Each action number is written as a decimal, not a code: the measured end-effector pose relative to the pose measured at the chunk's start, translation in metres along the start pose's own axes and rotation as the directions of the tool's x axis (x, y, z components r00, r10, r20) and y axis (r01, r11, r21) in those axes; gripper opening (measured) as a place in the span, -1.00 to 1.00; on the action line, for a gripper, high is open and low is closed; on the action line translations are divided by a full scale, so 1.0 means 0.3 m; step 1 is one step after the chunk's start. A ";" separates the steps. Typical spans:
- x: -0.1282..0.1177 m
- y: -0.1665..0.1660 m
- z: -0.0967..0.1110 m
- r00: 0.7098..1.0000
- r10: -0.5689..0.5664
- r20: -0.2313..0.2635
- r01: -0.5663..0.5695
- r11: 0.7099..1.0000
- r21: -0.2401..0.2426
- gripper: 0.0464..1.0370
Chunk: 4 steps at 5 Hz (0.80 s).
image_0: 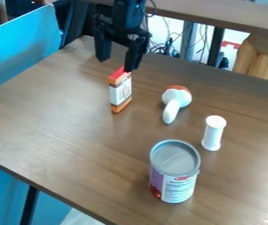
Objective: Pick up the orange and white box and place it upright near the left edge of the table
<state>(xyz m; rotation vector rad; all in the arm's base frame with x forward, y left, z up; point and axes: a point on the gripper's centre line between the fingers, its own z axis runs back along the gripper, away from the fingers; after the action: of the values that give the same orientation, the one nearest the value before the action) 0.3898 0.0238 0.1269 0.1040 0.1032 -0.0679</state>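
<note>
Black gripper [117, 64] hangs at the far edge of the brown wooden table [59, 114], upper left of centre in the view, tips pointing down. Jaws are apart, with a clear gap between them. Nearest thing is the small carton [121, 91], just below the tips in the view: orange and red top, white middle panel with dark print, orange base band. It stands upright, narrow side up. The finger on the view's right overlaps its top end; can't tell from this angle if they touch.

Other items, all on the same table:
- White bulb-shaped object [176, 102], right of the carton. Rounded head with an orange-brown patch at the far side, slim white stem pointing toward the camera. Well apart from the carton.
- White spool-like cylinder [213, 133], upright, flared at both ends, nearer the camera and further right.
- Metal can [175, 170], closest to the camera, upright, grey top with a raised rim. Label is white and purple with some red. Near the cylinder, with a gap between. Widest item of the lot.

Surroundings: bright blue panel [24, 46] along the table's left side, loose dark cables [170, 46] behind the far edge, light wooden piece [259, 59] at upper right.
</note>
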 end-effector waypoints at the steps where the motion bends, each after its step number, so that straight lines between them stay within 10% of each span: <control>1: 0.030 0.049 -0.030 0.999 0.025 -0.022 -0.025 1.000 0.002 0.93; 4: 0.085 0.033 -0.087 0.997 0.021 -0.071 -0.023 0.999 -0.023 0.93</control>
<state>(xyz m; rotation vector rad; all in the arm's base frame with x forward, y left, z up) 0.4134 0.0347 0.0993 0.0837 0.1731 -0.0407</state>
